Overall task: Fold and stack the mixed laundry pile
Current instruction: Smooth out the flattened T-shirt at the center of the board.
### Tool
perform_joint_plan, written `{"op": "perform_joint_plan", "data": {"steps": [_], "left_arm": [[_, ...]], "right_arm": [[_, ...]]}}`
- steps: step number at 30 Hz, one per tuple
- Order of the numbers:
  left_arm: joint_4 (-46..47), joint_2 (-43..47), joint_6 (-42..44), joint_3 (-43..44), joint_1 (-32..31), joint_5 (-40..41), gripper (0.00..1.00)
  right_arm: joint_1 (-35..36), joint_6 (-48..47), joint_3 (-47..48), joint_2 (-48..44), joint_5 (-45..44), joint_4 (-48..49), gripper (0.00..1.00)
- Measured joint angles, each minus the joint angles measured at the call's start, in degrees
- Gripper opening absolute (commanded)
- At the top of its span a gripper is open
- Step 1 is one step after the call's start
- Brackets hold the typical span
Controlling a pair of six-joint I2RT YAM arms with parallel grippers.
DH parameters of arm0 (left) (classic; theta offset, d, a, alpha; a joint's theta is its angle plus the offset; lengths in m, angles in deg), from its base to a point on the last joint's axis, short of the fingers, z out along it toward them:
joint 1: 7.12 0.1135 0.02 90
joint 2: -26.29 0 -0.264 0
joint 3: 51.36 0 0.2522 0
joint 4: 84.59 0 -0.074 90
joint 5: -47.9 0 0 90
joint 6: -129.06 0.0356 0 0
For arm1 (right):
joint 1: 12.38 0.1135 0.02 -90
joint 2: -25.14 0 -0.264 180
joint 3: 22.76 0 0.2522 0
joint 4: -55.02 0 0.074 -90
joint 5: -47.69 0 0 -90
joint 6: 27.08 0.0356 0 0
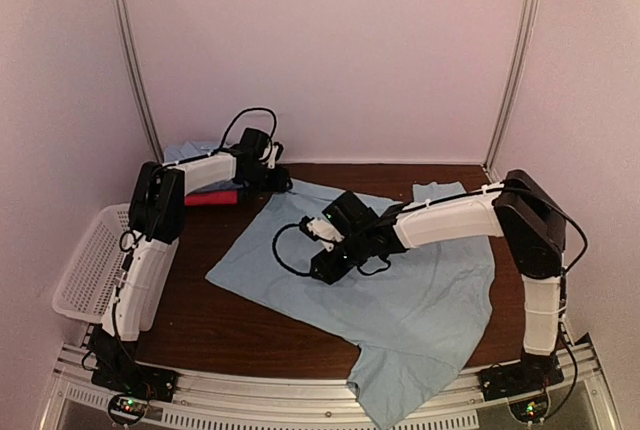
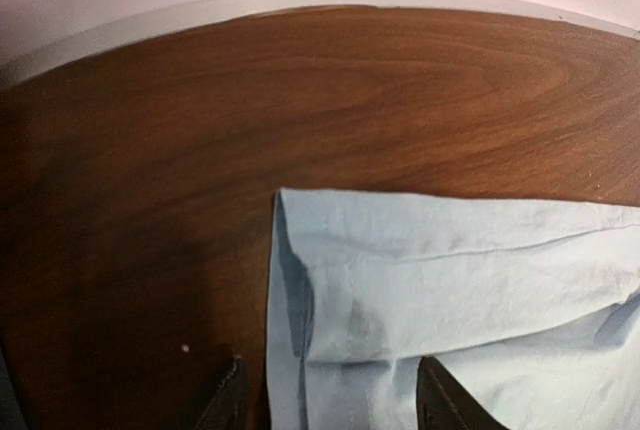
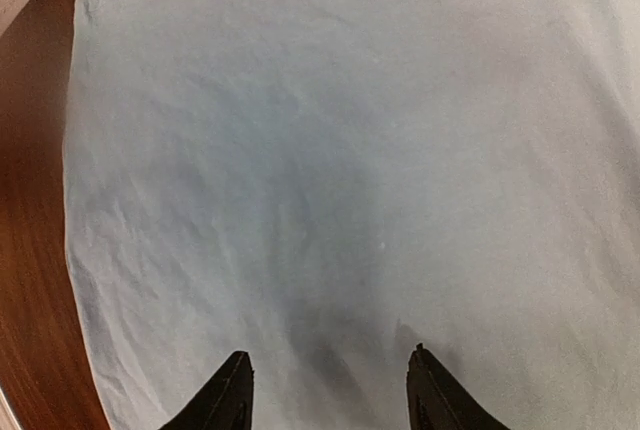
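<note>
On brown table (image 1: 220, 320), plain blue shirt (image 1: 430, 300)

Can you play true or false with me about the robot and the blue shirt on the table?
1. The shirt lies spread on the table. True.
2. The basket sits on the right. False: it sits at the table's left edge.
3. The right gripper hangs over the shirt, open. True.
4. The left gripper is shut. False: it is open, with a shirt corner between its fingers.
</note>
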Motion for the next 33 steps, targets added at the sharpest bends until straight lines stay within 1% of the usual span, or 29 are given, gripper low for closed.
{"op": "perform_joint_plan", "data": {"steps": [3,7,9,14,16,19,23,26,30,33], "left_arm": [[-0.85,3.80,0.17,-4.59,0.07,1.14,0.62],[-1.60,8.24,0.13,-4.87,0.72,2.01,0.64],[-1.79,11.37,0.07,-5.16,1.62,2.43,0.66],[-1.92,20.11,0.15,-8.11,4.15,3.65,0.67],[-1.90,22.27,0.28,-8.83,4.76,4.11,0.67],[-1.92,24.39,0.42,-10.19,4.90,4.66,0.67],[-2.08,24.90,0.63,-12.02,4.59,4.85,0.67],[-2.29,24.92,0.81,-14.19,4.50,4.76,0.65],[-2.64,25.88,1.18,-18.58,4.44,4.17,0.60],[-3.04,28.46,1.84,-24.52,3.96,3.69,0.58]], "right_arm": [[2.08,-0.31,3.91,3.02,0.74,0.00,0.53],[4.24,-0.87,11.56,7.58,1.29,0.85,0.52],[4.94,-1.03,16.22,10.51,1.42,1.09,0.51],[6.43,-1.55,30.91,21.14,0.52,0.35,0.49],[6.91,-1.84,33.83,24.24,0.07,-0.35,0.48],[7.74,-2.71,35.32,26.43,-0.15,-0.92,0.44],[9.22,-3.93,33.70,25.83,1.03,-0.39,0.39],[10.82,-4.46,27.19,22.40,4.52,2.29,0.39],[14.43,-4.44,15.32,15.47,10.01,5.57,0.41],[17.16,-4.22,8.87,11.37,12.96,6.62,0.46]]}}
